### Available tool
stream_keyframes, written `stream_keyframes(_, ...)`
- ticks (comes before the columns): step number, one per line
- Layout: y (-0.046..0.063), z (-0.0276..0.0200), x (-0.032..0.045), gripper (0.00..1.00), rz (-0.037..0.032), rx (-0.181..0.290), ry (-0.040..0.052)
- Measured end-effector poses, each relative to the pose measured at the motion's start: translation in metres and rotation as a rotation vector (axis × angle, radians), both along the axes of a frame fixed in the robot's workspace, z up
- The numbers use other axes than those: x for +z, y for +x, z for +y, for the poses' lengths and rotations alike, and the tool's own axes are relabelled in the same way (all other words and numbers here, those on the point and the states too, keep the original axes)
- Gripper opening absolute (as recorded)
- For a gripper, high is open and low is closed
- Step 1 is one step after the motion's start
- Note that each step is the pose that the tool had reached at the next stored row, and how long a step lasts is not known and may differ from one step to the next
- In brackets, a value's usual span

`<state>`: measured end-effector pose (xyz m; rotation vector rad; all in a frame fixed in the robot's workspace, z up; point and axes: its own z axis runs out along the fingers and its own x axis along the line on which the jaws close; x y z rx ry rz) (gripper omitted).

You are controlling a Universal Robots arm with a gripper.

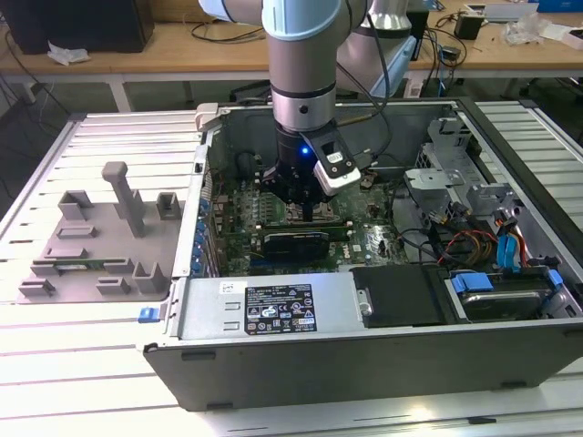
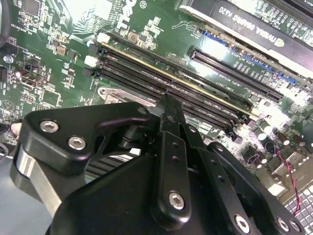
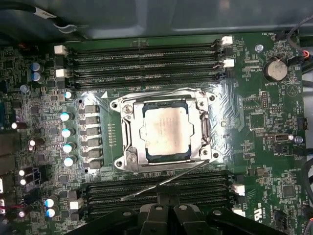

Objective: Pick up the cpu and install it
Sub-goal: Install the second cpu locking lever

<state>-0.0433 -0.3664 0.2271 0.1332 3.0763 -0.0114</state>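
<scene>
behind the work sits a long pale bench strewn with cables, and in front of it a slatted white table (image 1: 82,382) carries an open grey metal computer case (image 1: 383,360) lying on its side, with a grey plastic fixture tray (image 1: 91,246) just beside it at the exterior view's left. inside the case a green motherboard (image 3: 264,117) faces up.

the cpu (image 3: 165,130), a small flat square chip with a pale silver metal top, lies in the dark square socket frame with its metal rim (image 3: 164,132), at the middle of the board between two banks of long black memory slots (image 3: 146,58). it sits flat and square to the frame, seemingly already seated. a thin metal retention lever (image 3: 161,182) angles out from the frame's corner toward the nearer slots, apparently not latched.

the black gripper (image 1: 308,211) on the silver and blue arm hangs low over the board, close above the socket area. in the first wrist view its black linkage sits just off the socket's lever side, so the chip lies ahead of it, across the nearer slots. the fingers are closed, and nothing is visibly held.
</scene>
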Motion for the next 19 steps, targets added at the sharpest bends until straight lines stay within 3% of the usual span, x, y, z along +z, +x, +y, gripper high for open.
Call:
stream_keyframes(5,0.0000,-0.0001,-0.0001,0.11,0.0000,0.000,-0.0001)
stream_keyframes(19,-0.0046,0.0000,-0.0098,0.11,0.0001,0.000,0.0000)
